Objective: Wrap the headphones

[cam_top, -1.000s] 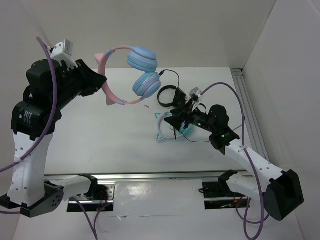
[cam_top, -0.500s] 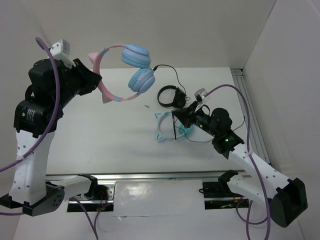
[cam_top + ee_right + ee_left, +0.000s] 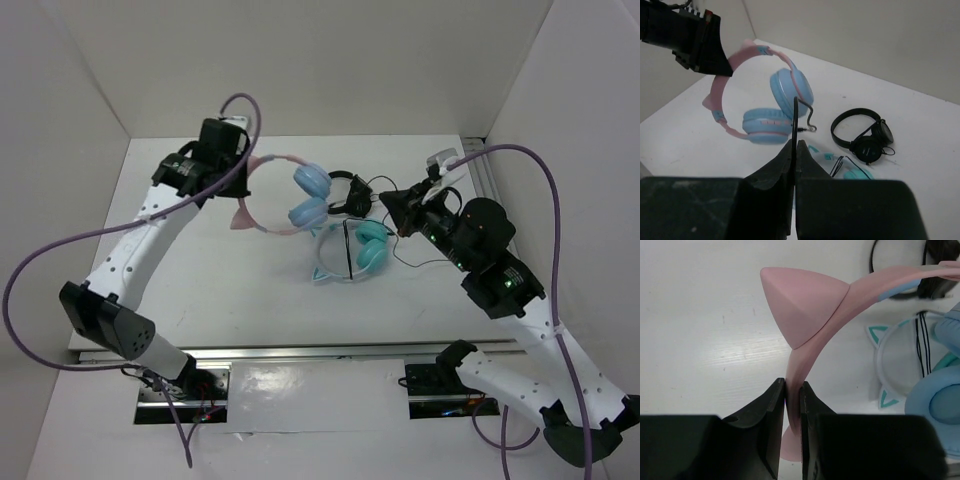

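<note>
The headphones [image 3: 305, 197], with a pink cat-eared headband and light blue cups, hang above the middle of the table. My left gripper [image 3: 238, 188] is shut on the pink headband just below one ear; the left wrist view shows the band [image 3: 810, 300] pinched between the fingers at the left gripper [image 3: 792, 386]. My right gripper [image 3: 397, 207] is to the right of the cups. In the right wrist view the right gripper [image 3: 795, 143] is shut on the thin black cable [image 3: 795, 112], which rises straight up toward a blue cup [image 3: 790, 90].
White-and-teal cat-ear headphones [image 3: 343, 250] lie on the table under the hanging cups. Smaller black headphones [image 3: 345, 190] lie just behind them, also in the right wrist view [image 3: 865, 136]. White walls enclose the back and both sides.
The left arm has swung the headphones from high at the far left to over the table's middle. The right gripper shut on the cable and rose to the right.
</note>
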